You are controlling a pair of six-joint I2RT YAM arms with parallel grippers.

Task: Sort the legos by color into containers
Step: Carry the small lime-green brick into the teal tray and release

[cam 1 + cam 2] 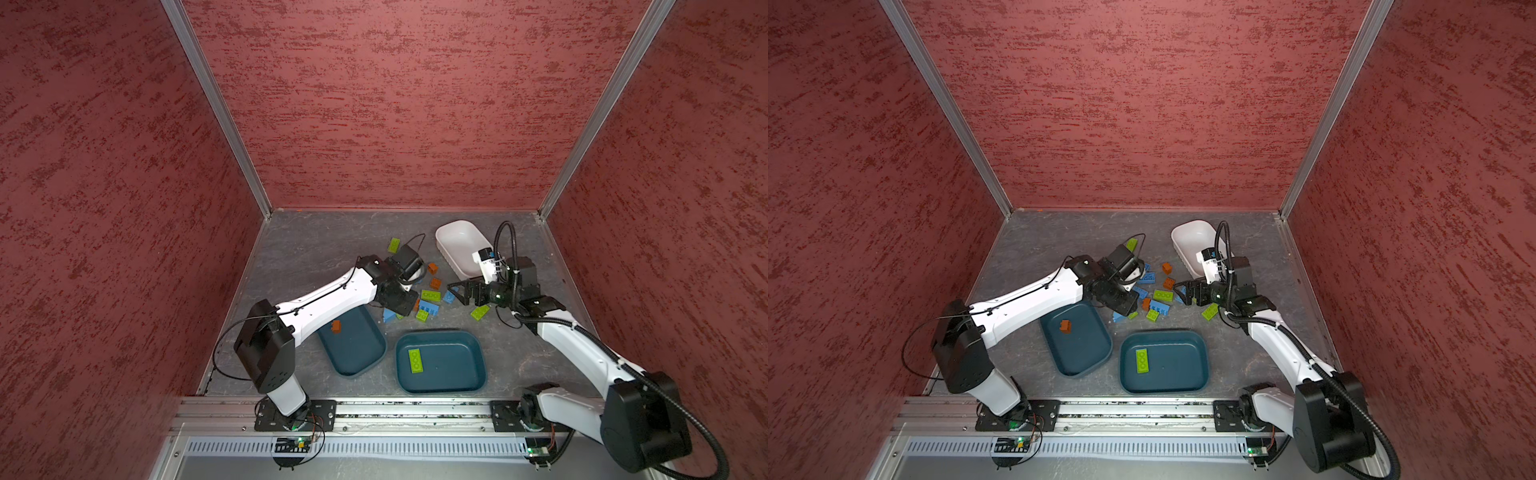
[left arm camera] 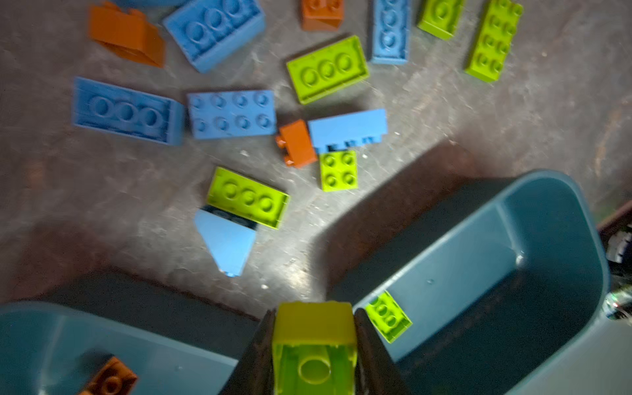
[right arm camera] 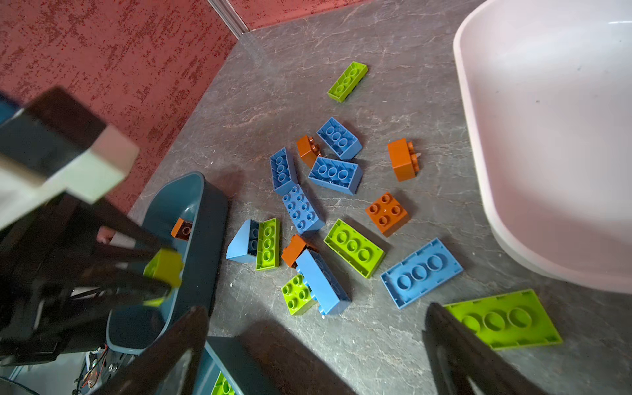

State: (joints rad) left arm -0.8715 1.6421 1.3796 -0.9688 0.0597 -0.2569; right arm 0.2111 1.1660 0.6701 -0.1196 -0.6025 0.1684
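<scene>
The left gripper [image 2: 313,313] was pinched nearly closed on a small green brick [image 2: 313,345]. It held the brick clear of the table [image 1: 316,249], above the gap between the far ends of the two teal tubs. The right gripper [image 3: 314,309] stood spread wide with nothing between its fingers, well above the right edge of the loose bricks [image 1: 430,296].

Those bricks (blue, green and orange, several lying upside down) were scattered on the table between the two grippers. A blue wedge [image 2: 227,242] lay touching an upturned green brick [image 2: 248,196], and these were the pieces closest to the left gripper's tip. A flat green brick [image 3: 502,319] lay below one right finger. A lone green brick [image 1: 394,245] sat apart toward the back, near the left wrist camera. In both top views the left arm [image 1: 332,299] crossed over the left part of the scatter and the far corner of the first teal tub [image 1: 353,361], hiding what lay beneath.

That first teal tub held one orange brick [image 1: 336,326]. The second teal tub [image 1: 457,365], just beside it and nearer the middle, held one long green brick [image 1: 415,360]. The white tub [image 1: 457,241] stood at the back right, well apart from the teal ones, its near end partly behind the right arm's camera.
</scene>
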